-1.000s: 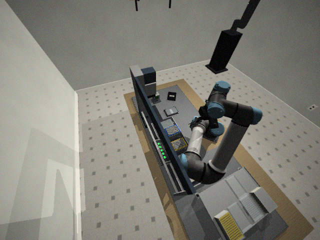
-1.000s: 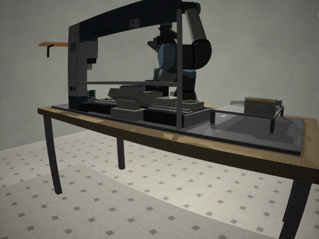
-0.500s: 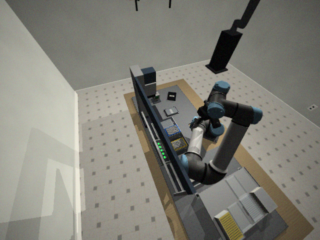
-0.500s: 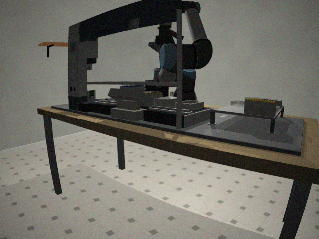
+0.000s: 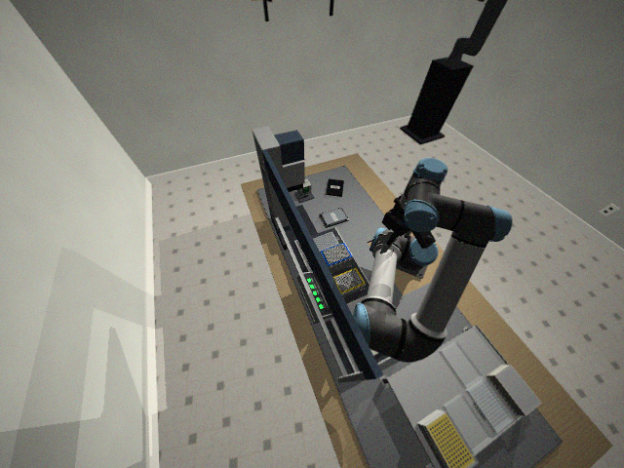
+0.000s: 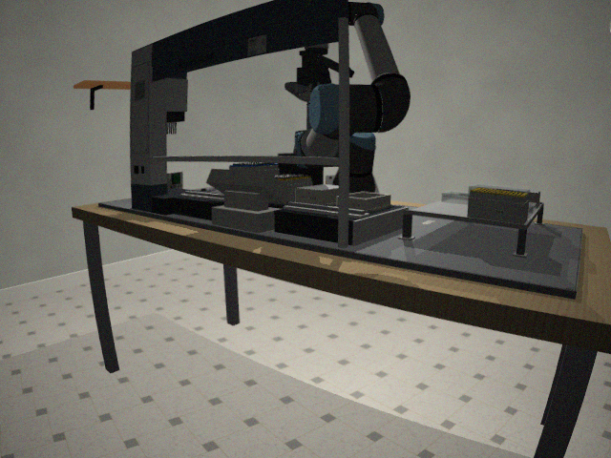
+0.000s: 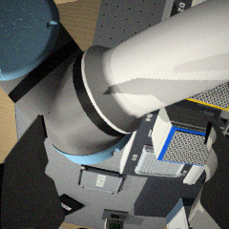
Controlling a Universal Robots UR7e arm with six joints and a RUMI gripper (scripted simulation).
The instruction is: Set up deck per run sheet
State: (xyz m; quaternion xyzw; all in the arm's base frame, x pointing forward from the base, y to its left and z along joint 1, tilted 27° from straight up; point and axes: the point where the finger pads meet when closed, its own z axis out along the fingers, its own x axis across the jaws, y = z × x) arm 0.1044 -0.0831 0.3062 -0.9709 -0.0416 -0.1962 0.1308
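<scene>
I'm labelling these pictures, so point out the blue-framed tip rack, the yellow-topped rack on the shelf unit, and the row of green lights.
Blue-framed tip rack (image 5: 335,253): top view, on its tip grid.
Yellow-topped rack (image 5: 449,440): top view, on its yellow top face.
Row of green lights (image 5: 314,292): top view, on the middle light.

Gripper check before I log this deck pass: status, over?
Gripper open, empty, above the deck. Blue-framed tip rack below it, uncovered. Arm's own forearm blocks most of the wrist view.

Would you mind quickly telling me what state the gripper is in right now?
Gripper: open, jaws wide, holding nothing; it hangs above the deck near the blue-framed tip rack.
</scene>
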